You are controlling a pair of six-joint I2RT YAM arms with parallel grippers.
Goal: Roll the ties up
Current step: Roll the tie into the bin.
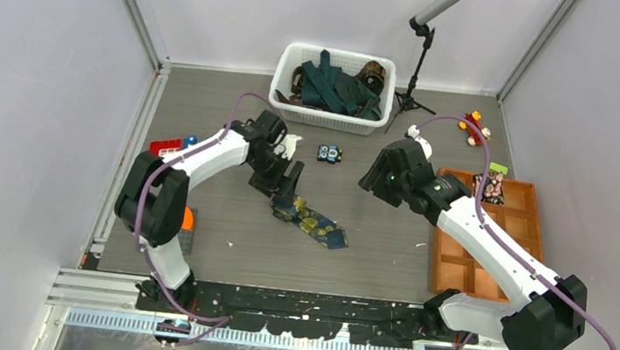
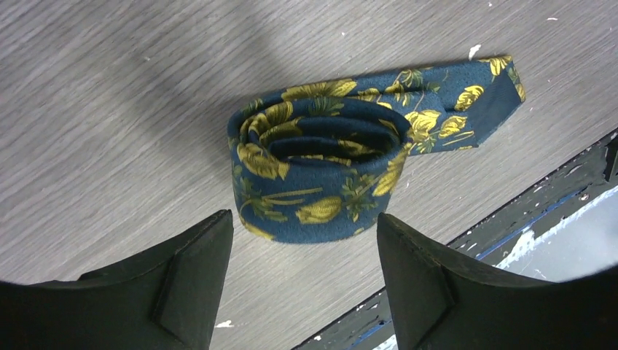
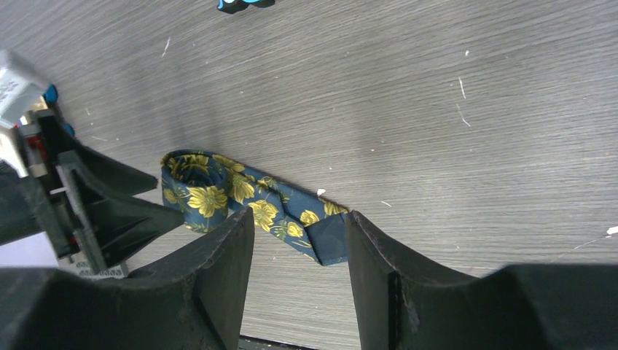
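A navy tie with yellow-gold flowers (image 1: 312, 222) lies mid-table, one end wound into a coil (image 2: 317, 171), its wide end (image 2: 484, 95) trailing flat. My left gripper (image 1: 286, 181) hangs open and empty just above and behind the coil, fingers (image 2: 193, 270) apart, not touching it. My right gripper (image 1: 374, 180) is open and empty, held above the table to the right of the tie. In the right wrist view the tie (image 3: 240, 193) lies below between its fingers (image 3: 226, 255). Several dark teal and brown ties (image 1: 334, 85) fill the basket.
A white basket (image 1: 286, 106) stands at the back centre. A brown compartment tray (image 1: 506, 241) sits at right, holding a rolled patterned item (image 1: 493, 190). A small toy car (image 1: 330, 153), red and orange toys (image 1: 474, 126) and red blocks (image 1: 167, 146) lie around. A camera stand (image 1: 414, 81) stands behind.
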